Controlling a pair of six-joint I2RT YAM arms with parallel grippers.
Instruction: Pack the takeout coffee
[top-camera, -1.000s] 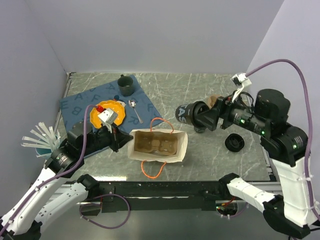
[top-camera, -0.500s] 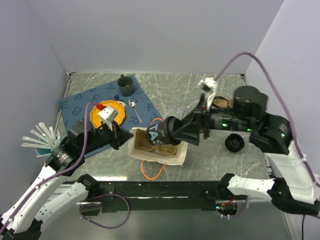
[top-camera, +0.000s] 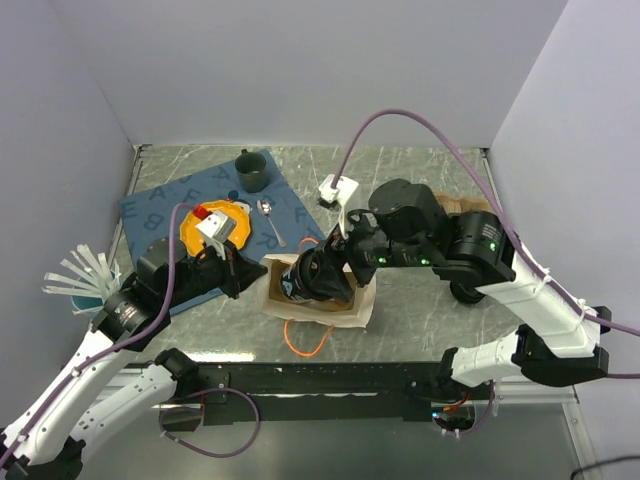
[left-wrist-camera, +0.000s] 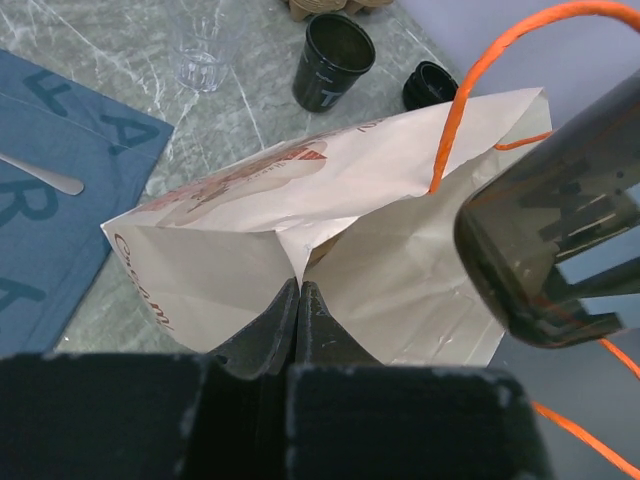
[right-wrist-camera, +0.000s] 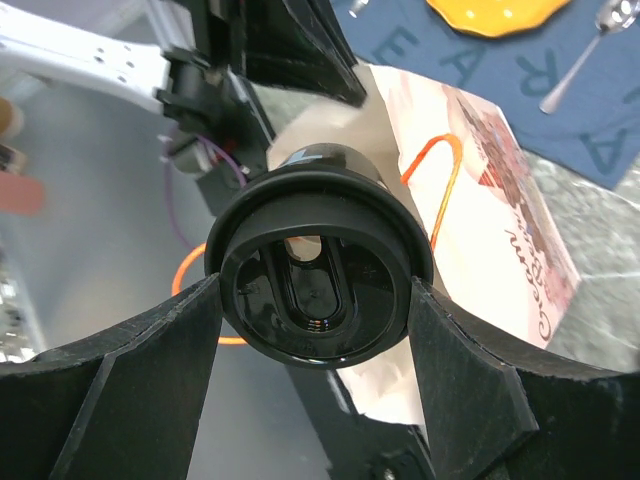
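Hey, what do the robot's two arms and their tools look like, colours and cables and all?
Left arm and right arm: white links, black joints, a purple cable looping along each. Green lights glow on the right arm. The left tool and right tool have black wedge-shaped fingers.

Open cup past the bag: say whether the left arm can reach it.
Probably not: the left gripper is shut on the bag, which stands, with the right gripper's lidded cup, before the open cup.
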